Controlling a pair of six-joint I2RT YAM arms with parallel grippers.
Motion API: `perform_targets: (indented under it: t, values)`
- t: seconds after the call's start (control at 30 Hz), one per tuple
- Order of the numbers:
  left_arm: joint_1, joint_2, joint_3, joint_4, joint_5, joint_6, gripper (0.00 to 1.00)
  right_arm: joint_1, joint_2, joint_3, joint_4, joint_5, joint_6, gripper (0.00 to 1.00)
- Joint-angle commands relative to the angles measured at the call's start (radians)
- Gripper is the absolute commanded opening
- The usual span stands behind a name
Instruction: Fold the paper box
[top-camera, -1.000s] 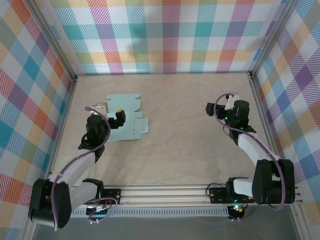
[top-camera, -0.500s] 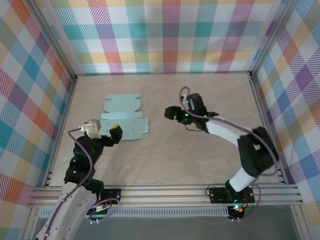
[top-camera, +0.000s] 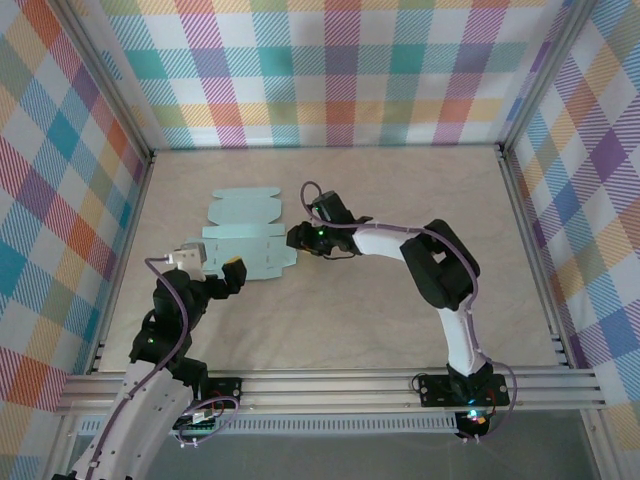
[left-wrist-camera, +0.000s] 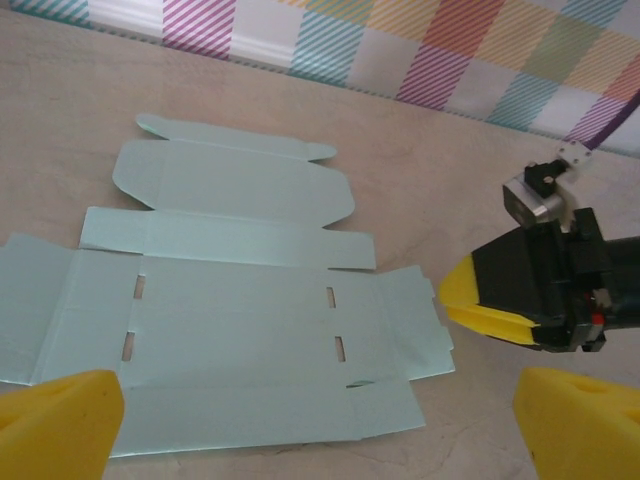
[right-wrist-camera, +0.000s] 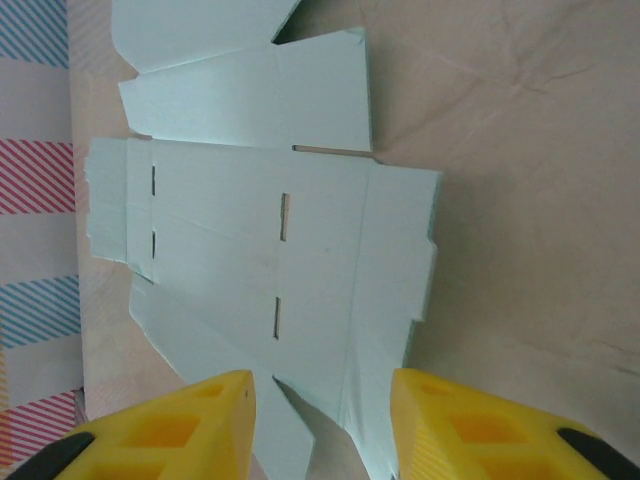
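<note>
The paper box lies flat on the table as a pale mint-blue die-cut sheet with slots and scalloped tabs. My right gripper is at the sheet's right end. In the right wrist view its yellow fingers stand apart on either side of the end flap, whose edge lifts slightly between them. One of those yellow fingers shows at the flap in the left wrist view. My left gripper hovers open at the sheet's near edge, holding nothing.
Plaid walls close in the beige tabletop on the back and both sides. An aluminium rail runs along the near edge by the arm bases. The right arm stretches across the middle of the table.
The right arm swung from the far right over to the sheet's right end and its jaws narrowed. The left arm drew back from over the sheet toward the near edge.
</note>
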Motion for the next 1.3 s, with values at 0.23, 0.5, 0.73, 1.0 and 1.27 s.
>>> perform_targets:
  t: [0.23,0.5,0.73,1.0,1.27]
  values:
    - [-0.012,0.027,0.019,0.020,-0.012,-0.013,1.00,0.003,0.077,0.064,-0.019,-0.040,0.042,0.42]
    - [-0.012,0.046,0.021,0.030,-0.008,-0.012,1.00,0.001,-0.039,-0.088,0.054,0.069,0.035,0.52]
    - [-0.013,0.056,0.016,0.054,0.000,-0.014,1.00,0.002,0.028,-0.094,0.154,-0.041,0.124,0.49]
    - [-0.012,0.046,0.017,0.031,0.022,-0.001,1.00,0.006,0.093,-0.037,0.197,-0.128,0.149,0.24]
    - [-0.013,0.069,0.022,0.037,0.035,-0.001,1.00,-0.020,-0.014,-0.045,0.009,-0.119,-0.047,0.00]
